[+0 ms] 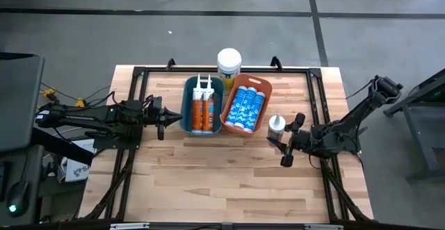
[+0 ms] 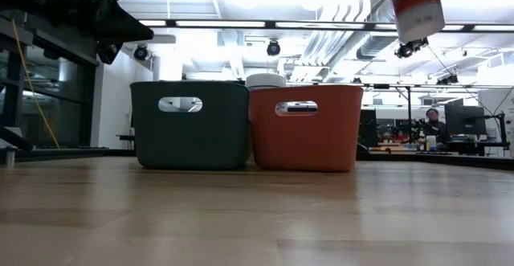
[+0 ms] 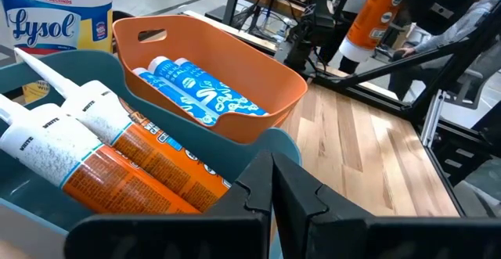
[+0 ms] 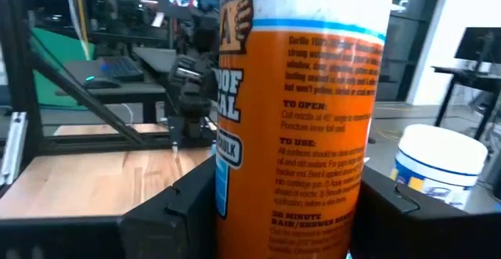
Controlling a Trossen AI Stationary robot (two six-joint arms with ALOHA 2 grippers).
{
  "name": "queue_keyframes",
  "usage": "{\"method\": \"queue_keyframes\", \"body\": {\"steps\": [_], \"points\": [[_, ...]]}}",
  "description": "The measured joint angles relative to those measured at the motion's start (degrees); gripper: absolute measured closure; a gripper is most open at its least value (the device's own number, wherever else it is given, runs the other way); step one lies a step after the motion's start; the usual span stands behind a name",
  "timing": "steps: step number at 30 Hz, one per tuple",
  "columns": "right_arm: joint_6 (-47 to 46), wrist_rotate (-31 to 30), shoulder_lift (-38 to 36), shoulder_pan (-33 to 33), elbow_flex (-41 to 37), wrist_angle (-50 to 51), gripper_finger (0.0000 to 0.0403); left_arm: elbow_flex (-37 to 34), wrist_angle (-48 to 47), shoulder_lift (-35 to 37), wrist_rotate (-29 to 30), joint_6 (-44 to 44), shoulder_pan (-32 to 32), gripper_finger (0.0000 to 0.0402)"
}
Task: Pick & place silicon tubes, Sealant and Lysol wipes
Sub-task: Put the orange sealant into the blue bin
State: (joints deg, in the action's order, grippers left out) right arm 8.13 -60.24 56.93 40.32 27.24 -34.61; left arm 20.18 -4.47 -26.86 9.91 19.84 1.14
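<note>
While the left claw (image 1: 169, 117) hovers with its fingers pressed together and holding nothing, just beside the left rim of a dark teal bin (image 1: 188, 122), the tabletop (image 1: 208, 174) carries two bins side by side. Inside the teal bin lie two orange tubes (image 1: 202, 112) with white nozzles; their printed wording is too small to read. Touching it on the right, an orange bin (image 1: 227, 116) holds three blue tubes (image 1: 245, 106) with white patterned print. Behind the bins stands the wipes canister (image 1: 229, 65), white-lidded, its label reading "Lysol" and "cold & flu viruses". Farther right, the right claw (image 1: 287, 141) is closed around an orange sealant tube (image 4: 297, 134), lifted clear of the tabletop beside the orange bin. Its label shows "to open", "to use" and "30 minute rain/shower".
</note>
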Motion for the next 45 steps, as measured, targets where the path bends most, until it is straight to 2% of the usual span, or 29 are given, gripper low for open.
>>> {"method": "queue_keyframes", "body": {"steps": [18,24,35,40,45], "points": [[-0.17,1.49,0.48,-0.10,0.00,1.25,0.0205,0.00,0.00,0.00,0.01,0.00,-0.01,0.0401],[-0.05,1.52,0.48,-0.11,0.00,1.32,0.0205,-0.02,0.67,-0.01,3.11,0.02,-0.01,0.0401],[0.00,2.50,0.48,-0.20,0.00,1.34,0.0205,-0.02,0.48,-0.01,3.35,-0.02,0.00,0.0401],[-0.48,3.48,0.48,-0.20,0.00,1.32,0.0205,-0.02,0.51,0.01,7.00,-0.05,-0.01,0.0401],[-0.56,3.70,0.48,-0.20,0.00,1.27,0.0205,-0.02,2.12,-0.04,6.87,-2.04,0.00,0.0376]]}}
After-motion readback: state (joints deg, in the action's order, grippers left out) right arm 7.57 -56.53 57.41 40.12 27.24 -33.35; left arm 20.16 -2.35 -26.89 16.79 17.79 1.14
